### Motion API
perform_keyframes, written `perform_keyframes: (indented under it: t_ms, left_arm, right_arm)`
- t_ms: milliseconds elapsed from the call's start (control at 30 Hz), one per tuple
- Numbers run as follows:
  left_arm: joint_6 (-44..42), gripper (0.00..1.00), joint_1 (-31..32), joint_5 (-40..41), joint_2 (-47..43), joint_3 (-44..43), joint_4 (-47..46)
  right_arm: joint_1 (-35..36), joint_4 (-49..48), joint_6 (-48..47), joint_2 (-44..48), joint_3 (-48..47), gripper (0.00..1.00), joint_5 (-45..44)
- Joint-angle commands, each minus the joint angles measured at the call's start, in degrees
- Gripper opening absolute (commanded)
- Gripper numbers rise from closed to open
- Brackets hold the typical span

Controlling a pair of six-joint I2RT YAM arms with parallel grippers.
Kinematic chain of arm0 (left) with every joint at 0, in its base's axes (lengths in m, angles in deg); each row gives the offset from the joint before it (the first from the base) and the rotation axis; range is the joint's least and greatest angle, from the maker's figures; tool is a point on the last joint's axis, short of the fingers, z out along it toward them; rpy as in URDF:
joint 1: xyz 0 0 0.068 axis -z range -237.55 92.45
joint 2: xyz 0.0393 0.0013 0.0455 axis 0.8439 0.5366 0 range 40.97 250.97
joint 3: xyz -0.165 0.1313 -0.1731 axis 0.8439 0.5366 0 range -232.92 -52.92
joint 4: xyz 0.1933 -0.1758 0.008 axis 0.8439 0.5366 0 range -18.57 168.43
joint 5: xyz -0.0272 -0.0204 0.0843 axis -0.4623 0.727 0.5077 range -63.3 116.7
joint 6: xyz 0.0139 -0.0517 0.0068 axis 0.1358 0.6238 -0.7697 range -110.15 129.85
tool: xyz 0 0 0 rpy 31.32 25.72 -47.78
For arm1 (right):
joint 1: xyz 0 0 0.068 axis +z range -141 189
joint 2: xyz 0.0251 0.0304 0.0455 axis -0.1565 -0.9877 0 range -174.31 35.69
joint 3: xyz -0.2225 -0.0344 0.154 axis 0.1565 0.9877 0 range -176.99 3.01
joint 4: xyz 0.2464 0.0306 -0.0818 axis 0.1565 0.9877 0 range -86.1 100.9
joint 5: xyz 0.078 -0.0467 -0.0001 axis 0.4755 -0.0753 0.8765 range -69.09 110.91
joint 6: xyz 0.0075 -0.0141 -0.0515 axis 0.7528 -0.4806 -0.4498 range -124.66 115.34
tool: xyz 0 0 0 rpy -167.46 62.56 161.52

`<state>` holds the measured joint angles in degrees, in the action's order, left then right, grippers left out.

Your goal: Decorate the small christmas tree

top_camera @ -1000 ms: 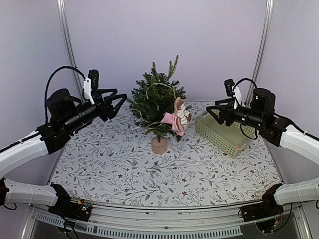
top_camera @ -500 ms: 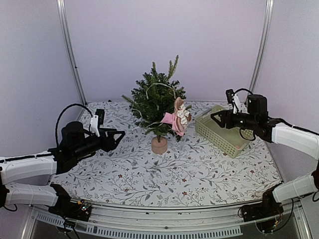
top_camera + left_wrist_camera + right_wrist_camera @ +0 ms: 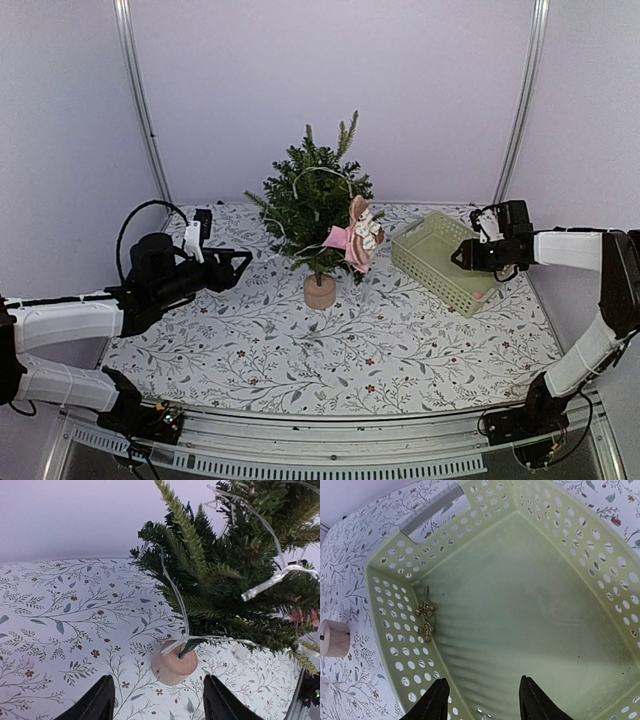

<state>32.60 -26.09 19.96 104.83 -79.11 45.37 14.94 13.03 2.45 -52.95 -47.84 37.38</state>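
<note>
Near edge: metal rail (image 3: 320, 440) ran along the table front, arm bases at both ends.
Left gripper: left gripper (image 3: 238, 264) (image 3: 157, 700) sat well above the cloth on the left side, fingers well apart, nothing between them.
Right gripper: right gripper (image 3: 460, 258) (image 3: 482, 697) hung over the right end of the basket, fingers parted, nothing held.
Basket: pale green perforated basket (image 3: 425, 268) (image 3: 380, 575) lay angled, right of the tree; a small gold ornament (image 3: 425, 621) lay inside against one wall.
In the way: white light string (image 3: 270, 582) and low branches drooped over the base (image 3: 320, 291) (image 3: 174, 667) on the left gripper's side.
Tree: tree (image 3: 312, 200) (image 3: 235, 580) stood upright mid-table toward the back, ahead of the left gripper and apart from it; well apart from the right gripper, with the basket between.
On tree: pink-bowed figure (image 3: 355, 238) hung on its right side, toward the basket.
Surface: white cloth (image 3: 300, 350) with a leaf and berry print.
Room: plain lilac walls (image 3: 330, 80), metal posts (image 3: 140, 100) at the back corners.
</note>
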Motion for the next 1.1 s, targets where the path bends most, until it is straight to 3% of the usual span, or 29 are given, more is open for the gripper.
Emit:
perform_keyframes:
  t_ms: [0, 167, 700, 933, 1067]
  left_arm:
    - [-1.12, 0.62, -1.93, -4.21, 3.17, -3.12, -2.16]
    - [-0.88, 0.62, -2.83, -5.78, 4.42, -3.52, -3.65]
    - [-0.86, 0.62, -3.41, -5.82, 3.82, -4.28, -3.90]
    - [-0.76, 0.62, -3.40, -6.11, 4.61, -5.44, -3.60]
    - [-1.10, 0.62, -3.43, -6.00, 4.61, -5.99, -2.83]
  right_arm:
    - [0.41, 6.84, -3.42, -5.61, -3.08, 0.50, -0.68]
    - [2.63, 4.51, -5.21, -10.03, -5.14, 0.50, 1.89]
    - [8.90, 7.66, -12.65, -28.84, -24.62, 0.54, 5.98]
    - [9.68, 8.25, -13.31, -30.92, -23.89, 0.47, -0.15]
    - [9.05, 7.72, -12.31, -30.69, -23.05, 0.36, -6.58]
